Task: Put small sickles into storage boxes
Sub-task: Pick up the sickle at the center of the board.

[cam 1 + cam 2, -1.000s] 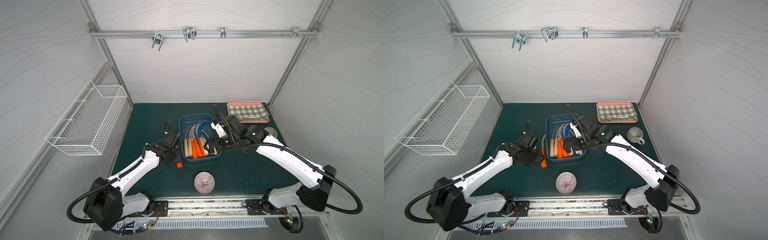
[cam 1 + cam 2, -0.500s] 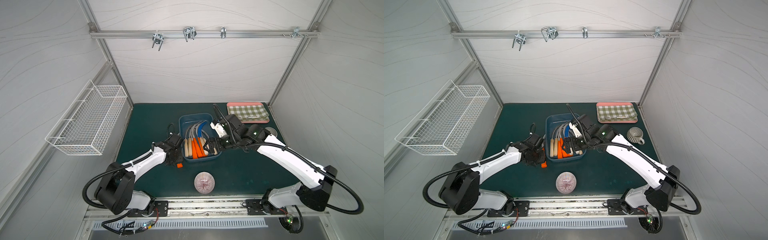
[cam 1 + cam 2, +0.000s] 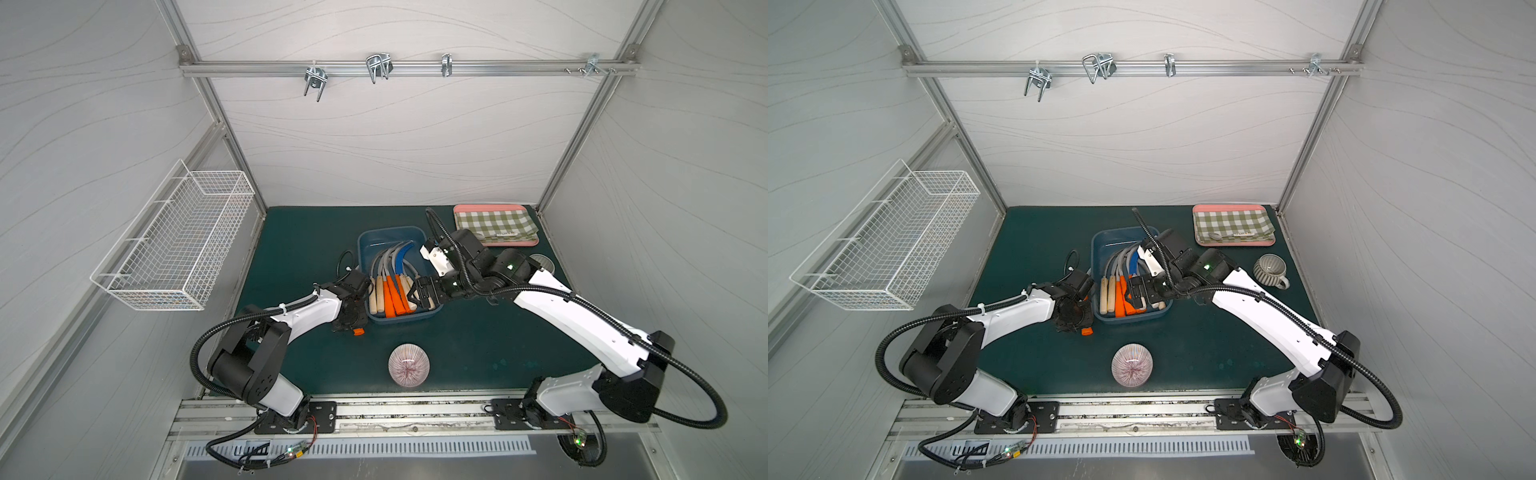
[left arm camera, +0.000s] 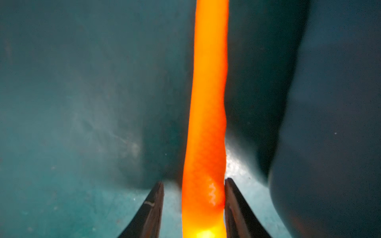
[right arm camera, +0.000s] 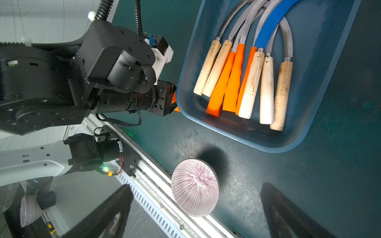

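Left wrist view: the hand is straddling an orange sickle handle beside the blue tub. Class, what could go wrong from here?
The left hand sits off-centre on the orange handle: one finger touches it and the other stands clear, so closing may twist it rather than grip squarely.
The wall of the blue tub is close beside that handle, and a finger could catch it.
The open right hand hovers over the mat beside the tub's near end, where sickles already crowd, perhaps blocking the drop.

Nothing can be read for certain: the stamped marks on one grey sickle blade [image 5: 288, 36] in the blue tub [image 5: 309, 72] and the print on the white label [image 3: 503, 234] of the checked cloth [image 3: 490, 220] are too small and blurred.
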Controlling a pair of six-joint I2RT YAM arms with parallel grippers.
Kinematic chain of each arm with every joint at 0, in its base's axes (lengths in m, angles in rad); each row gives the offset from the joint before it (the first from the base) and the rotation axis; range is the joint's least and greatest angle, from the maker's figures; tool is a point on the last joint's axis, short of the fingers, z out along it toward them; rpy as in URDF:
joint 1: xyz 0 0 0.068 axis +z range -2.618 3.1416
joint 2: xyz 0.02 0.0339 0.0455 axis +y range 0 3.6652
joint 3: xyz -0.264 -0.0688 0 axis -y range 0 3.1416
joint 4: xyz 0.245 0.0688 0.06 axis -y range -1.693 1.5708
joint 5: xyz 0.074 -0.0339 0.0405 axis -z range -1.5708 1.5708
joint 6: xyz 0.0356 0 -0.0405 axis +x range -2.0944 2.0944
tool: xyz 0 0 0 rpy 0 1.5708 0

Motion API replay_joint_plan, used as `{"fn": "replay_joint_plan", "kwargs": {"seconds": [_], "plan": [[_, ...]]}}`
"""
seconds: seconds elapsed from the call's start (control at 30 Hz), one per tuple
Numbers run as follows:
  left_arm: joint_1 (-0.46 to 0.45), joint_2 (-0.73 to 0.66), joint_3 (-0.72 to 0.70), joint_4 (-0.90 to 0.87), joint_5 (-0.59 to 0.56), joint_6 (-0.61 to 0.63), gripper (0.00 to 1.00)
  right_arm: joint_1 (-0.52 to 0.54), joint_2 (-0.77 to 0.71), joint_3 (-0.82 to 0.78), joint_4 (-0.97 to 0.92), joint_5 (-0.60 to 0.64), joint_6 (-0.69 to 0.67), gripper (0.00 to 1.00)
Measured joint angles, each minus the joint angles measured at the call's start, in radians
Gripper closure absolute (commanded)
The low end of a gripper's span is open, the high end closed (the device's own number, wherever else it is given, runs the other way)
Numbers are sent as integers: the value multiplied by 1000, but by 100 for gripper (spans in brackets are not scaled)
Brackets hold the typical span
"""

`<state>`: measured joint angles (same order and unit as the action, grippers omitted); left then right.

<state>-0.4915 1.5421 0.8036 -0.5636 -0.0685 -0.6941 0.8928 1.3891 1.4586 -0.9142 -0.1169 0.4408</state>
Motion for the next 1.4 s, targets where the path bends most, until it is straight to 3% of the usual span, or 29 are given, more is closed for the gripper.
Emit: {"fn": "replay_joint_plan", "kwargs": {"seconds": [0.23, 0.37, 0.57, 0.9, 1.4], "plan": [[-1, 7, 2, 4, -12, -6, 61, 0, -1, 0, -1, 1, -5, 1], [-1, 10, 3, 1, -31, -16, 74, 0, -3, 0, -1, 1, -5, 1], [-2, 10, 2, -1, -48, -8, 85, 0, -10, 0, -2, 2, -6, 1], [-1, -10, -6, -12, -66, -5, 88, 0, -12, -2, -1, 2, -5, 1], [-1, -165, 20, -136, -97, 4, 87, 0, -12, -5, 10, -16, 0, 1]]}}
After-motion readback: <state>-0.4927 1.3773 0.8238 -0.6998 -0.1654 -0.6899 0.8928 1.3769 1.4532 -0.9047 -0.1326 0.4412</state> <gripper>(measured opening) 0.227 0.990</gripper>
